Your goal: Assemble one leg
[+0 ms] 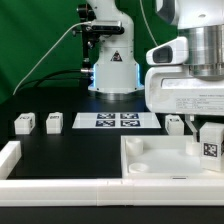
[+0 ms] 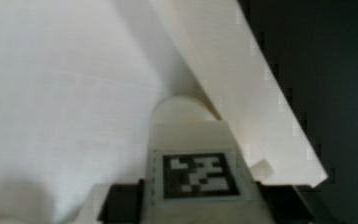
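1. Exterior view: the gripper [image 1: 208, 140] is holding the leg [image 1: 209, 151] over the big white tray [image 1: 160, 160].
2. Wrist view: the fingers [image 2: 119, 205] are squeezing the leg beside the tray's rim [image 2: 229, 80]; the leg could be bumping the rim and tipping.

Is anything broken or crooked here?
Nothing stands out. The gripper holds the leg upright at a corner of the white tray piece. The loose legs sit neatly beside the marker board. Nothing is spilled.
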### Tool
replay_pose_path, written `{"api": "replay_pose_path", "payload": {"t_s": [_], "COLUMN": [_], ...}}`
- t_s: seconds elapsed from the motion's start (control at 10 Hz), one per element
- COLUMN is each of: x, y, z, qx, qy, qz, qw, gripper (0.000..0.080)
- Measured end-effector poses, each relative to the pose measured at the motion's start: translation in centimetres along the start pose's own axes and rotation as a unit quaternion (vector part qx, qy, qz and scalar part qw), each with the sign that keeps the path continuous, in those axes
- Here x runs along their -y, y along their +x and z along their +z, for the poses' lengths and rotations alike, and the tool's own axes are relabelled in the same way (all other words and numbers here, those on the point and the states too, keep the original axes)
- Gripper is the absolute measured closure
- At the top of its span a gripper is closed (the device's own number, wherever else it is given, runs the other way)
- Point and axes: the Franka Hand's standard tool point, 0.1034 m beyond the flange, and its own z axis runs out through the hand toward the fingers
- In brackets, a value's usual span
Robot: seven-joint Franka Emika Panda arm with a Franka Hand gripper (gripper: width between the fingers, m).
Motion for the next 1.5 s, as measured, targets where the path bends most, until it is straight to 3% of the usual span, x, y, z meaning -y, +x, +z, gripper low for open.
{"api": "replay_pose_path", "payload": {"t_s": [0.3, 0.5, 0.6, 0.7, 0.8, 0.9, 1.2, 1.5], "x": [0.03, 0.17, 0.19, 0.2, 0.24, 0.31, 0.3, 0.3], "y": [-0.05, -0.23, -0.26, -0.27, -0.32, -0.41, -0.41, -0.41], "z": [0.02, 0.04, 0.05, 0.05, 0.06, 0.07, 0.08, 0.08], "qx": [0.006, 0.006, 0.006, 0.006, 0.006, 0.006, 0.004, 0.001], "qy": [0.004, 0.004, 0.004, 0.004, 0.005, 0.005, 0.003, 0.001], "qz": [0.157, 0.168, 0.166, 0.154, 0.141, 0.14, -0.041, -0.214], "qw": [0.988, 0.986, 0.986, 0.988, 0.99, 0.99, 0.999, 0.977], "gripper": [0.0505, 0.0491, 0.031, 0.031, 0.0185, 0.0157, 0.0152, 0.015]}}
